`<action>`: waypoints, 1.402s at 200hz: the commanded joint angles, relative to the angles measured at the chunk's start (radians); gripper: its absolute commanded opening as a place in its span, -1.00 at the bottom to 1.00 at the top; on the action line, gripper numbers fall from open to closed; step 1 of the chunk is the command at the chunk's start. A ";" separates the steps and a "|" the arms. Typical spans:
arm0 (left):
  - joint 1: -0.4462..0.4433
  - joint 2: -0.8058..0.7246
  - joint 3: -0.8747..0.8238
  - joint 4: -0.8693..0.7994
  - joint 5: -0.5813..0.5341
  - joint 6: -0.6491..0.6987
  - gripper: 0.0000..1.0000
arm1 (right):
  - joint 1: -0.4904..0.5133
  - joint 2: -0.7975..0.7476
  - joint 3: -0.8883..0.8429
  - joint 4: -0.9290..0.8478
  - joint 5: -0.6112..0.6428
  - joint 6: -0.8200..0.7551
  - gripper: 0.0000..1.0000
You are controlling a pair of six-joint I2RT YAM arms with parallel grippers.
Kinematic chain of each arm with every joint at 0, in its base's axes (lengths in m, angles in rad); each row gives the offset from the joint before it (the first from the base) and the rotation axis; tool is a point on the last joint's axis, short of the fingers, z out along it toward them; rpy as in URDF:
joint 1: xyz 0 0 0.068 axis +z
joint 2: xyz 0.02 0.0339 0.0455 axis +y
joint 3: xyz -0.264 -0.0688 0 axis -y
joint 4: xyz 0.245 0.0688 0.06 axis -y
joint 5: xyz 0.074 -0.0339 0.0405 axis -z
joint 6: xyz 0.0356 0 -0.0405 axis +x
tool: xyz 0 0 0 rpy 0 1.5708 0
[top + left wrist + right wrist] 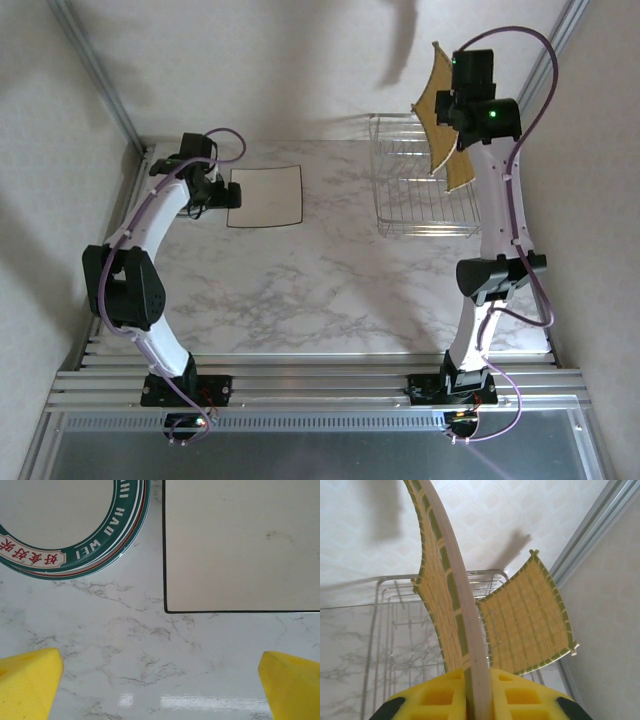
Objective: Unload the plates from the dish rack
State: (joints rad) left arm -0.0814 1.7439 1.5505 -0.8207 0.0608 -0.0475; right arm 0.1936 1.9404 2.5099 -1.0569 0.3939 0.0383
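1. The left gripper (160, 682) hovers over the marble table (150, 645), its fingers (27, 680) spread wide and gripping nothing.
2. Just beyond it lie a round green-rimmed plate (65, 525) at eleven o'clock and a white square plate (240, 545) at one o'clock, near each other but apart.
3. The right gripper (477, 682) is clamped on the edge of a yellow grid plate (440, 590), held high above the dish rack (420, 215) at the table's two o'clock.
4. A second yellow plate (527, 620) stands tilted at the rack's far right, seemingly in its wire slots.
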 commanded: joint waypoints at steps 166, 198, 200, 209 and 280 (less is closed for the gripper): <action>-0.042 -0.027 -0.008 0.051 -0.006 -0.022 0.99 | 0.058 -0.410 -0.733 0.586 -0.700 0.514 -1.00; -0.045 -0.032 -0.014 0.056 -0.006 -0.018 0.99 | 0.027 -0.485 -0.976 0.843 -0.822 0.675 -1.00; -0.045 -0.033 -0.015 0.056 -0.006 -0.017 0.99 | 0.026 -0.489 -0.992 0.856 -0.827 0.685 -1.00; -0.045 -0.035 -0.019 0.057 -0.007 -0.017 0.99 | 0.018 -0.506 -1.054 0.925 -0.843 0.729 -1.00; -0.045 -0.035 -0.024 0.078 0.015 -0.017 0.99 | -0.025 -0.511 -1.459 1.497 -0.943 1.072 -1.00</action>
State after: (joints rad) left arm -0.1184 1.7359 1.5364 -0.7563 0.0593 -0.0559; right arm 0.1764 1.4433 1.0969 0.0856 -0.4652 0.9485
